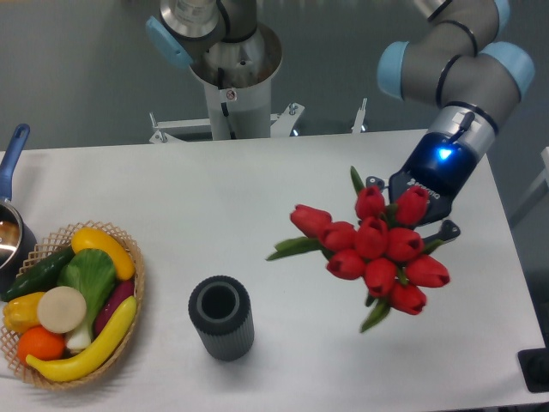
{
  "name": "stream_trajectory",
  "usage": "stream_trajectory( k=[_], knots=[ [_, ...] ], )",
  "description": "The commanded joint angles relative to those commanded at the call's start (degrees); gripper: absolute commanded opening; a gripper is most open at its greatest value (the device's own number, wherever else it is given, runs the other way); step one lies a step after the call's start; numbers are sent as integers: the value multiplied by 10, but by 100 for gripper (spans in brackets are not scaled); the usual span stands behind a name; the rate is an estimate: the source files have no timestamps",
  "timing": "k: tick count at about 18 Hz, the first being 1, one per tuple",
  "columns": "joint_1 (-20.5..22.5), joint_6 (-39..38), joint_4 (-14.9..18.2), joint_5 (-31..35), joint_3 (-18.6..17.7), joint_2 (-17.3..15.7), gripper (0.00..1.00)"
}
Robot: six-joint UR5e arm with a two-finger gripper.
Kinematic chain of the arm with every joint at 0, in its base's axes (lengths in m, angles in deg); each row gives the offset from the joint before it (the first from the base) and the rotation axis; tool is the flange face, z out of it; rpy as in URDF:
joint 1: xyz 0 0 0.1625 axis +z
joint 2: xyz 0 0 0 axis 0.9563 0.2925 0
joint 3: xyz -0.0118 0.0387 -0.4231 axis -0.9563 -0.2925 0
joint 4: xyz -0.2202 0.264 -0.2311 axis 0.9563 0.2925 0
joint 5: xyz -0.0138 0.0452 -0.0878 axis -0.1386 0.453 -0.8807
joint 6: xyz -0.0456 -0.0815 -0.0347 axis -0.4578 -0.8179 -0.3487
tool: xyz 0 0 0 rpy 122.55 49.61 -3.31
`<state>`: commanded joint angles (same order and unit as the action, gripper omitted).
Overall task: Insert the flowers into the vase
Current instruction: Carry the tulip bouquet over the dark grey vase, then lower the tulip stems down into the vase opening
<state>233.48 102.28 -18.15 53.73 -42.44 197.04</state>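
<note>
The flowers (377,245) are a bunch of red tulips with green leaves, held up above the table at the right. My gripper (419,215) sits right behind the bunch, shut on its stems; the fingers are mostly hidden by the blooms. The vase (221,317) is a dark grey ribbed cylinder with an open round mouth. It stands upright on the white table near the front, well to the left of the flowers and lower in the frame. The vase is empty.
A wicker basket (129,257) of toy vegetables and fruit sits at the front left. A blue-handled pot (12,154) is at the left edge. The arm's base column (232,69) stands behind the table (214,197). A dark object (536,369) lies at the front right corner.
</note>
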Motion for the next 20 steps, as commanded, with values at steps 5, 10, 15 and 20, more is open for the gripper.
stream_trajectory(
  k=[5, 10, 15, 20],
  knots=[
    [-26, 19, -3, -71, -15, -6, 15],
    [-59, 20, -3, -79, -29, -13, 15],
    [-97, 31, -3, -79, -22, -10, 15],
    [-103, 31, -3, -79, -44, -12, 15]
  ],
)
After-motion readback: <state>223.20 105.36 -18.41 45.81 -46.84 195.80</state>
